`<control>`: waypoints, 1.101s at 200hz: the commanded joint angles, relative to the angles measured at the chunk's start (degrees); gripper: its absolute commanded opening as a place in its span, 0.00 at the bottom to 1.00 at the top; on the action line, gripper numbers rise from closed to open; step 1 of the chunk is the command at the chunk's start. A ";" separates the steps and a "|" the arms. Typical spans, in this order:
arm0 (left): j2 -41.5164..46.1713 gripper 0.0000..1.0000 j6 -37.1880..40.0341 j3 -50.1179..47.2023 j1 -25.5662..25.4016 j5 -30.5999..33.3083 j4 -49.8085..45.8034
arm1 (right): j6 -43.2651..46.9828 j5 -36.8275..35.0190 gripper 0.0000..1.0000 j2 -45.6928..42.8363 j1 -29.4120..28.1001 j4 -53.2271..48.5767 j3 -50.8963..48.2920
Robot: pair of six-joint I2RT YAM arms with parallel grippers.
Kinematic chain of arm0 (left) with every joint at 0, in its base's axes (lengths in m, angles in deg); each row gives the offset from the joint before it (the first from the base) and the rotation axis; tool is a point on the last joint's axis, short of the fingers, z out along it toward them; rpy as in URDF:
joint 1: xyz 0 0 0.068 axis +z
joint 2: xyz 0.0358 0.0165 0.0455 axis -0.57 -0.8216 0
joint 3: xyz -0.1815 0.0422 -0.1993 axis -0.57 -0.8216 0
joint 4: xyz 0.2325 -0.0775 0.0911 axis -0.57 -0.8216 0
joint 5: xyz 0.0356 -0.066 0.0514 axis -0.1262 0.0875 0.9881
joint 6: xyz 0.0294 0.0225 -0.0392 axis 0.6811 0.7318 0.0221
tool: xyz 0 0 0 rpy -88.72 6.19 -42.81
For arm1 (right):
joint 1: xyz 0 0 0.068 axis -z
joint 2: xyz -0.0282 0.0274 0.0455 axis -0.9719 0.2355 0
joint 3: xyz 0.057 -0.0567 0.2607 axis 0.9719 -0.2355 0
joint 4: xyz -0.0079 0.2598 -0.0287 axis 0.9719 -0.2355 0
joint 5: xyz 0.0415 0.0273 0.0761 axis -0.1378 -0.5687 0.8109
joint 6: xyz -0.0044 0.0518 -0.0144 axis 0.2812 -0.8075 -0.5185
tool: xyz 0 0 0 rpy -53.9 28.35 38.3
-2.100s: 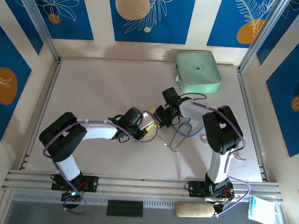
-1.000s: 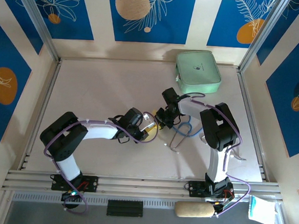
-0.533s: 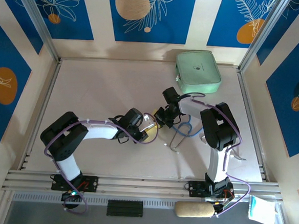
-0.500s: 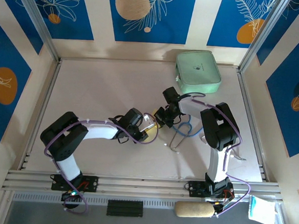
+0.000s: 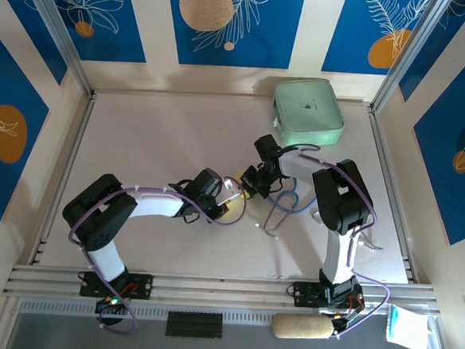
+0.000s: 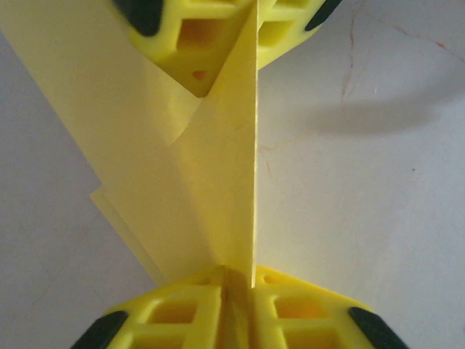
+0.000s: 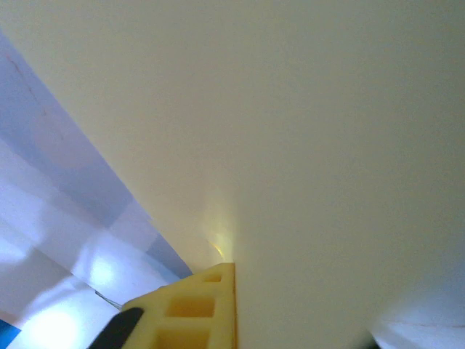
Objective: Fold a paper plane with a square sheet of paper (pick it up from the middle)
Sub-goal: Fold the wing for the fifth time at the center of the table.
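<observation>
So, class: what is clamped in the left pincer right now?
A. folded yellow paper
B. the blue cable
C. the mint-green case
A: the left wrist view shows the left pincer closed on the folded yellow paper, whose far end is pinched by the right pincer.

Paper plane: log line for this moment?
paper plane: partly folded, clamped at both ends | left tool: shut on it | right tool: shut on it
</observation>
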 commanded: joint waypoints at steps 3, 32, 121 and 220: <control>0.28 0.12 0.42 -0.16 0.14 -1.63 -1.67 | 0.81 1.91 0.21 -0.08 0.52 -2.00 0.80; 0.05 0.07 -1.04 -0.03 0.38 -3.93 -1.86 | 2.75 1.07 0.39 -1.10 1.26 -2.81 1.52; -3.47 0.00 -9.81 5.66 2.46 -11.29 -9.06 | 14.14 -0.54 0.55 -6.72 7.58 -1.08 1.75; -3.03 0.00 -30.36 0.06 10.07 -23.31 3.13 | 22.37 6.22 0.52 -17.91 13.00 16.97 -12.96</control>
